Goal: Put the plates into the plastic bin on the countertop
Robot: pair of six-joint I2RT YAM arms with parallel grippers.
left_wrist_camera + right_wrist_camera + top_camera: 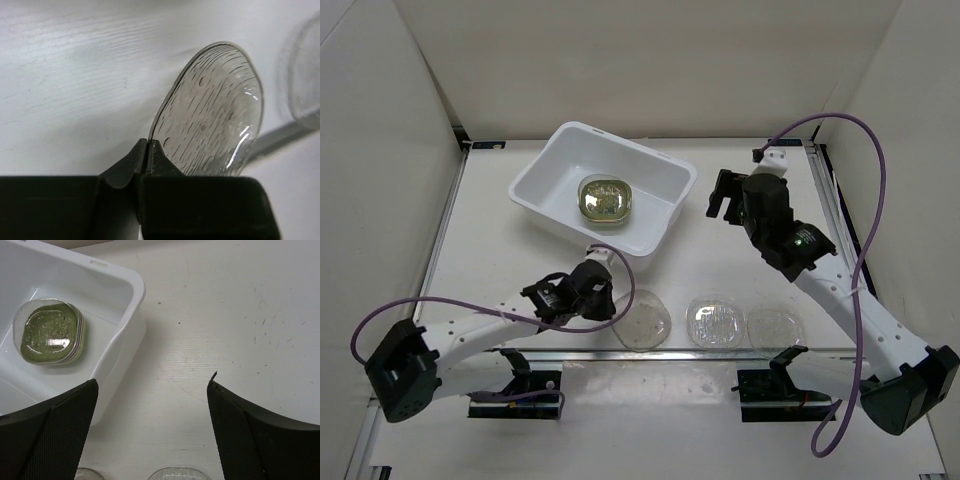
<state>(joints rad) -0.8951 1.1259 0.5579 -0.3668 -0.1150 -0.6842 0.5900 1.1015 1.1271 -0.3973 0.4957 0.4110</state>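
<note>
Nearest the overhead camera, my left arm's base [405, 370] and right arm's base [910, 385] sit at the bottom of the white countertop [720, 270]. My left gripper [610, 300] reaches to the middle front and is closed on the left rim of a clear plate [645, 320]. To that plate's right lie a second clear plate [717, 322], ribbed, and a third clear plate [775, 328], in a row, near each other but apart. The plastic bin [545, 170] stands at a slant just beyond my left gripper. Inside it is a stack of plates [605, 198], greenish-yellow with a glassy one on top. My right gripper [723, 198] hangs beside the bin's right end, holding nothing.

From my left wrist, my dark fingers [125, 167] fill the foreground, pressed together on the clear plate [215, 110] at its rim. It stands tilted over the countertop [75, 75], showing fine ribs and small round dimples. Whether its lower edge touches the surface I cannot tell. A blurred glassy plate [307, 75] shows at the right edge.

From my right wrist, my mesh-padded fingers [55, 430] frame the view, and the right gripper [152, 382] is spread wide with only bare countertop [225, 315] between. The plastic bin [131, 282] lies ahead to the left, the stack of plates [50, 330] on its floor. At the bottom edge two clear rims peek in, one [177, 474] between my fingers and one [87, 474] by the left finger.
</note>
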